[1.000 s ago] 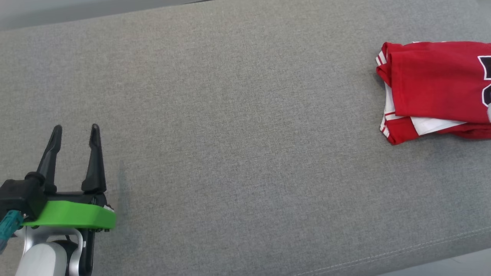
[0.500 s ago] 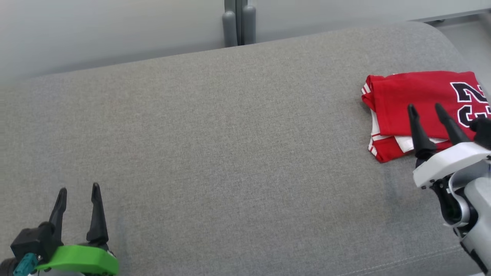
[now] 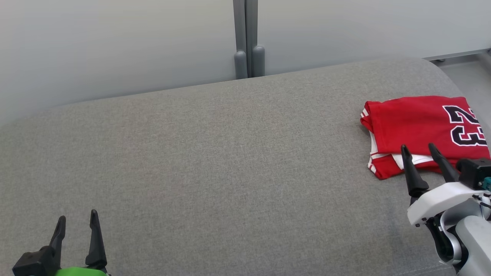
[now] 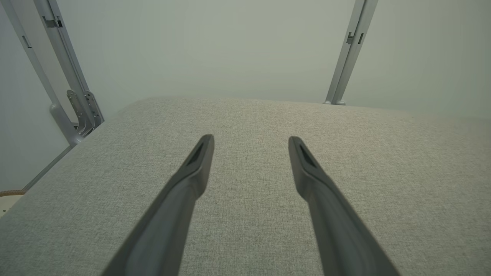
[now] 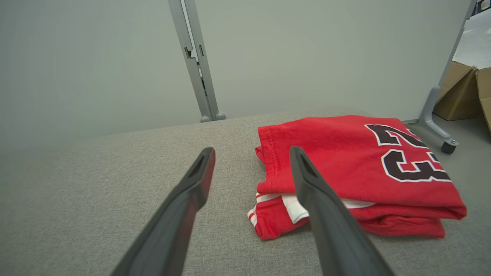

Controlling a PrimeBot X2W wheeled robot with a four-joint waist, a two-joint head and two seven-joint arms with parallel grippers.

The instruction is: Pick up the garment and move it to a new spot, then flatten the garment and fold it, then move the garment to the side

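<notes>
The garment (image 3: pixel 414 126) is a red jersey with white trim and a black number, folded into a neat stack at the far right of the grey cushion (image 3: pixel 230 161). In the right wrist view the garment (image 5: pixel 345 168) lies just ahead and to the right of the fingers. My right gripper (image 3: pixel 419 147) is open, hovering at the garment's near edge with nothing between its fingers. My left gripper (image 3: pixel 76 218) is open and empty at the lower left, far from the garment; in its own wrist view the left gripper (image 4: pixel 251 140) points over bare cushion.
A pale wall with a grey metal post (image 3: pixel 247 38) stands behind the cushion. The cushion's right end curves off near the garment. Cardboard boxes (image 5: pixel 460 92) and a wheeled stand foot (image 5: pixel 441 134) sit on the floor beyond that end.
The head camera has tilted up, bringing the wall and post into view. My right gripper has come into view beside the garment. Both grippers stay open.
</notes>
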